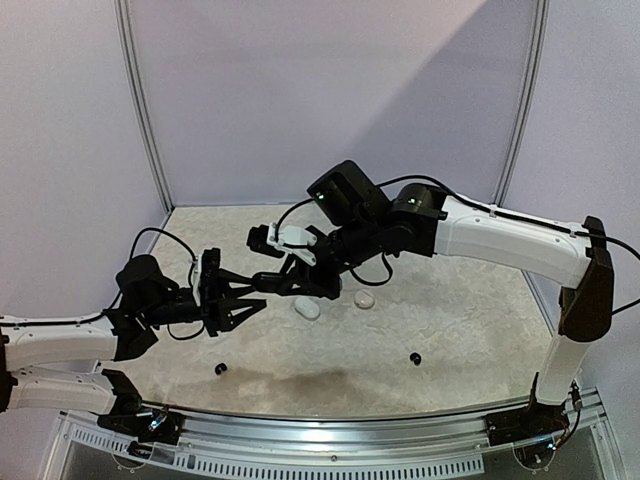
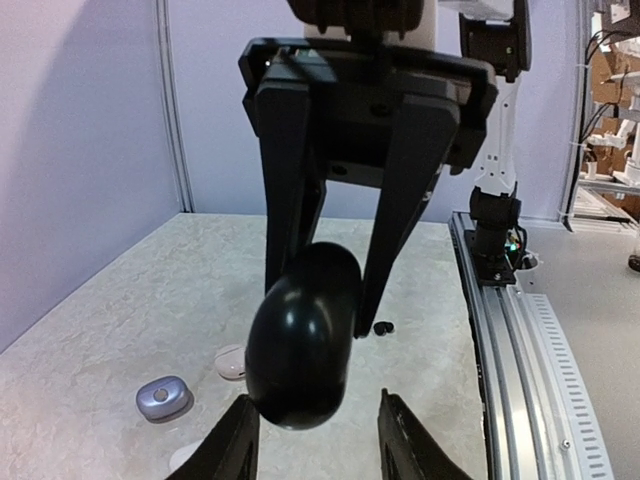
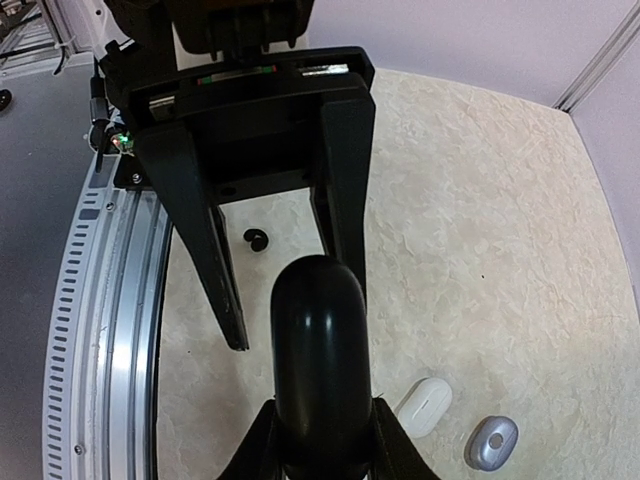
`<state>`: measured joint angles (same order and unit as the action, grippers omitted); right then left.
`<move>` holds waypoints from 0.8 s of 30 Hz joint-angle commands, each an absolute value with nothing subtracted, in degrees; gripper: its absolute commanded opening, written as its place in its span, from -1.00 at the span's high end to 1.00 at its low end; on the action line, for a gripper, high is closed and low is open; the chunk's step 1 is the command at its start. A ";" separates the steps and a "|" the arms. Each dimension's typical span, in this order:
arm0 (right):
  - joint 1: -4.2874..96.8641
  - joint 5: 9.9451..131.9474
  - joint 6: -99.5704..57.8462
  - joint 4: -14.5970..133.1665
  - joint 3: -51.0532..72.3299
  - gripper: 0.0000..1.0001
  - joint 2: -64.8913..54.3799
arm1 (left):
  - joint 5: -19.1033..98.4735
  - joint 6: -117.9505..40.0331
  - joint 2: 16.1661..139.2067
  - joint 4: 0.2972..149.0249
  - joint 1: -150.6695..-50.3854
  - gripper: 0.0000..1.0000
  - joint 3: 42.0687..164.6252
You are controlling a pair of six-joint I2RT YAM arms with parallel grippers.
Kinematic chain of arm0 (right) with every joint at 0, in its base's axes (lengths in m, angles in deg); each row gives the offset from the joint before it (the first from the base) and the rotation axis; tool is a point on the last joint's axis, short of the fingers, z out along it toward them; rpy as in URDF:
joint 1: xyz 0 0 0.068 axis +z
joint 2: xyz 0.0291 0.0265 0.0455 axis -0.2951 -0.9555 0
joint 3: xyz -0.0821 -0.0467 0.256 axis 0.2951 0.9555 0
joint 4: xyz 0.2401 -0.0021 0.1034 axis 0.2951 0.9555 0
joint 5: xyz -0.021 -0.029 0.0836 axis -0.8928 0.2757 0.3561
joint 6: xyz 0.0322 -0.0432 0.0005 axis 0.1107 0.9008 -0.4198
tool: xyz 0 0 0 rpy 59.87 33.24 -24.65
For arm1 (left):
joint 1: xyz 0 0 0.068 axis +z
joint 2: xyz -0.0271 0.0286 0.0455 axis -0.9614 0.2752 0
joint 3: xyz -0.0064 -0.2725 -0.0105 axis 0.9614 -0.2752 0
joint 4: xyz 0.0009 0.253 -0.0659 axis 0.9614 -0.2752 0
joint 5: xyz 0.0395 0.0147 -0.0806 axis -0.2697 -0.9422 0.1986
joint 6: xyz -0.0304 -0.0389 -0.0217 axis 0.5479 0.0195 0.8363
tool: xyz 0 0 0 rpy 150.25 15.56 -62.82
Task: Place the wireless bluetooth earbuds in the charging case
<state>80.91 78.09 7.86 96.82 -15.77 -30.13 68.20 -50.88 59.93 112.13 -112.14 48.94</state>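
The two arms meet in mid-air above a mottled cream surface (image 1: 470, 320). Pale lilac walls (image 1: 300, 90) box it in, and a metal rail (image 1: 350, 425) runs along the near edge. The right claw (image 3: 322, 408) is clamped on a black case (image 2: 300, 350), glossy and pebble-shaped. The left claw (image 2: 318, 400) faces it with fingers spread either side of the case's free end, not pinching it. On the surface, a white case (image 1: 307, 309) lies just under the claws, with a second white case (image 1: 364, 298) beside it. One black earbud (image 1: 221, 369) lies below the left claw toward the rail. Another black earbud (image 1: 415, 358) lies well off on the right claw's side.
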 commanded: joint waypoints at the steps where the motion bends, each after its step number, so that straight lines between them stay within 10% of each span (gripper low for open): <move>1: 81.25 79.72 8.06 96.15 -16.54 1.00 -29.27 | 66.77 -50.72 60.92 116.37 -112.65 0.19 49.22; 10: 81.31 80.10 7.93 96.10 -16.90 1.00 -29.73 | 67.24 -46.80 61.97 119.19 -113.93 0.60 49.11; 24: 81.33 81.30 7.97 95.37 -17.26 1.00 -29.82 | 68.34 -45.92 62.38 120.79 -114.63 0.47 49.11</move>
<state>80.91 79.99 8.45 97.02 -15.81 -30.13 67.35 -46.64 61.59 117.53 -113.27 48.94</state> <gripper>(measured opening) 0.251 0.267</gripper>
